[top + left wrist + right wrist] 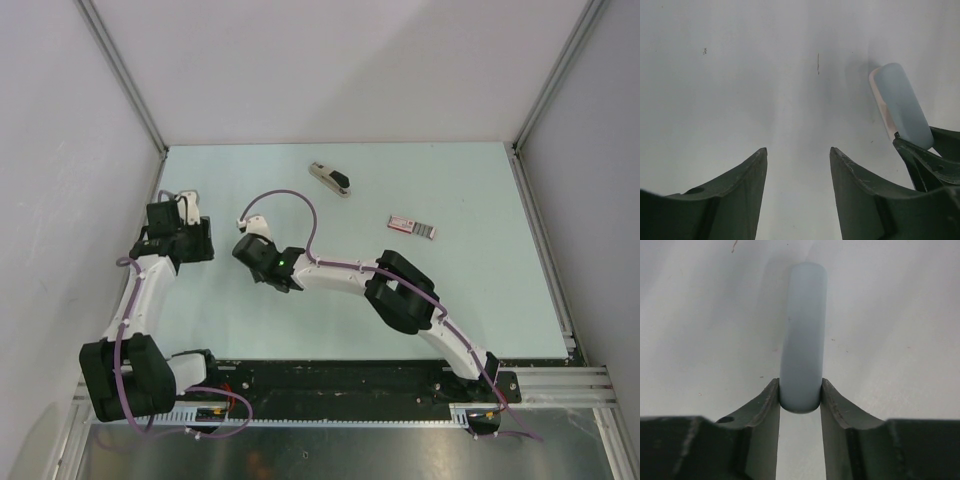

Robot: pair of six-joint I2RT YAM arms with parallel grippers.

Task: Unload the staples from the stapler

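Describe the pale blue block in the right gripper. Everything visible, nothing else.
The pale blue block is a smooth, matte, plastic-looking bar with rounded ends and edges. From the left wrist camera a cream strip runs along one long side. It sticks straight out from the right gripper, whose two dark fingers press on opposite sides of its near end. It casts a soft shadow on the pale table. Whether it rests on the table or is lifted cannot be told.
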